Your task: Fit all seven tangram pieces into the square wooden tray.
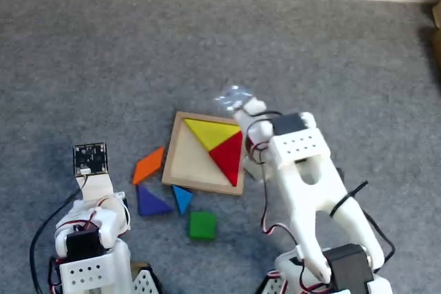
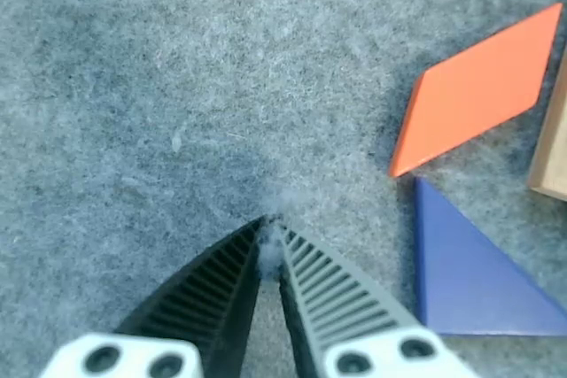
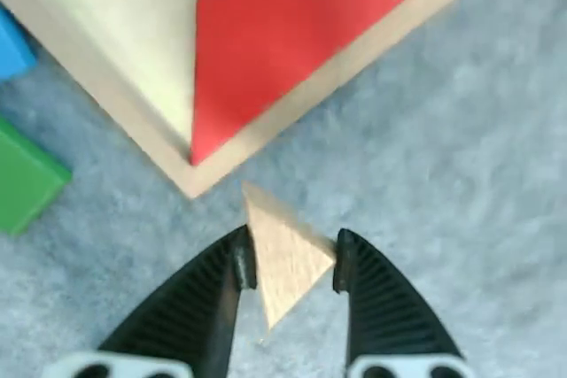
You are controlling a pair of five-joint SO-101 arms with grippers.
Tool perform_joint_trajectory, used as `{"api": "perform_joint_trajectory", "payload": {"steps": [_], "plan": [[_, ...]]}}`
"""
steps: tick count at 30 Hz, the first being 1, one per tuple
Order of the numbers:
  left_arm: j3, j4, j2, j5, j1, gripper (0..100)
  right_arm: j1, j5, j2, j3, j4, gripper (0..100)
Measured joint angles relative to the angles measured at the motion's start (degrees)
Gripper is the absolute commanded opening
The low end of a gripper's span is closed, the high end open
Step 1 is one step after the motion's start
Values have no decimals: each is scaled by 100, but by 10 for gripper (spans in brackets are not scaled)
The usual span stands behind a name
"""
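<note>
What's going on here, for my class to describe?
The right gripper is shut on a wooden triangle just outside a corner of the square wooden tray. The tray holds a yellow triangle and a red triangle. An orange parallelogram, dark blue triangle, light blue triangle and green square lie on the carpet beside it. The left gripper is shut, empty, near the orange one.

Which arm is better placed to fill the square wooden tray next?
Right: the right gripper grips a plain wooden triangle beside the square wooden tray. The left gripper is shut, empty, over grey carpet.
</note>
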Motion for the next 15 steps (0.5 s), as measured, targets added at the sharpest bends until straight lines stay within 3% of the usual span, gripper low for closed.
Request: {"api": "perform_joint_trajectory", "payload": {"steps": [6, 15], "plan": [[0, 0, 0, 0, 0, 8, -721, 0, 62, -18, -818, 81], [0, 0, 0, 0, 0, 8, -1275, 0, 1451, -18, -1609, 81]]}}
